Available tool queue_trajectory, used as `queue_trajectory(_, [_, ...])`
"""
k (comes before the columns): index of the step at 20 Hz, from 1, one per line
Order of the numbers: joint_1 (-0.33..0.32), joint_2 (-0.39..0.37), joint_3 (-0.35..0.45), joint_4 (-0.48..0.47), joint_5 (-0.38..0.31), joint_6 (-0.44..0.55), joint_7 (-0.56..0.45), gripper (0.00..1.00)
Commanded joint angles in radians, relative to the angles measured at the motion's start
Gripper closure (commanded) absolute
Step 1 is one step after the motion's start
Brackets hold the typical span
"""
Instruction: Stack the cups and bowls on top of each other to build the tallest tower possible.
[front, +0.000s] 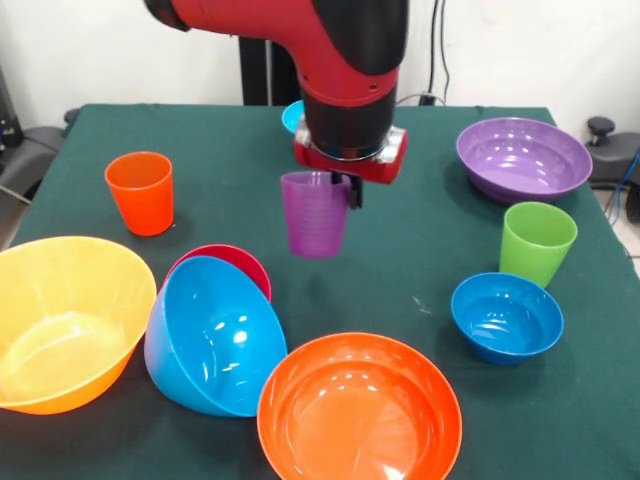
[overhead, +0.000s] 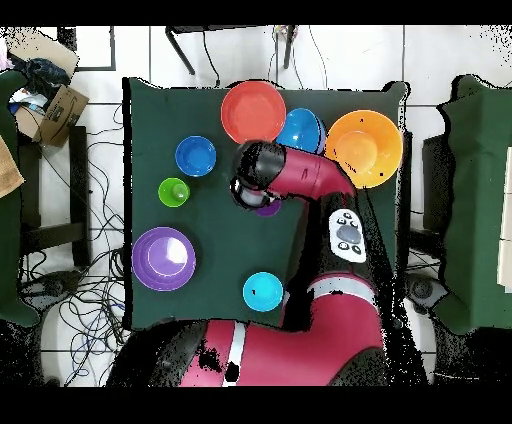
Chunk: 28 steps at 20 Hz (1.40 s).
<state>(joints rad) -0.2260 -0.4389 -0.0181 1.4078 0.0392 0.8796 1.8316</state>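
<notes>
My gripper (front: 332, 190) is shut on the rim of the purple cup (front: 315, 218) and holds it upright over the middle of the table; in the overhead view only an edge of this cup (overhead: 267, 209) shows under the arm. The orange cup (front: 140, 192) stands at the left and the lime green cup (front: 538, 243) at the right. The yellow-orange bowl (front: 65, 320) sits at the near left. The sky-blue bowl (front: 215, 335) lies tilted against the small magenta bowl (front: 228, 262). The orange-red bowl (front: 358, 410) is at the front. No tower stands.
The small dark blue bowl (front: 506, 316) sits near the green cup. The large purple bowl (front: 522, 158) is at the far right. The small cyan bowl (front: 291, 117) shows behind the arm. Chairs and cables surround the table (overhead: 240, 250).
</notes>
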Motion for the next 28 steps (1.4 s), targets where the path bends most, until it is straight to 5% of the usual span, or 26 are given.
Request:
queue_trajectory(1, [-0.01, -0.01, 0.13, 0.193, -0.057, -0.153, -0.046, 1.0])
queue_trajectory(15, [0.007, 0.079, 0.152, 0.151, -0.048, -0.176, -0.002, 1.0])
queue_trajectory(16, [0.012, 0.08, 0.148, 0.146, -0.052, -0.176, 0.005, 0.0])
queue_trajectory(28, [0.052, 0.026, 0.105, 0.059, -0.039, -0.04, 0.038, 0.0])
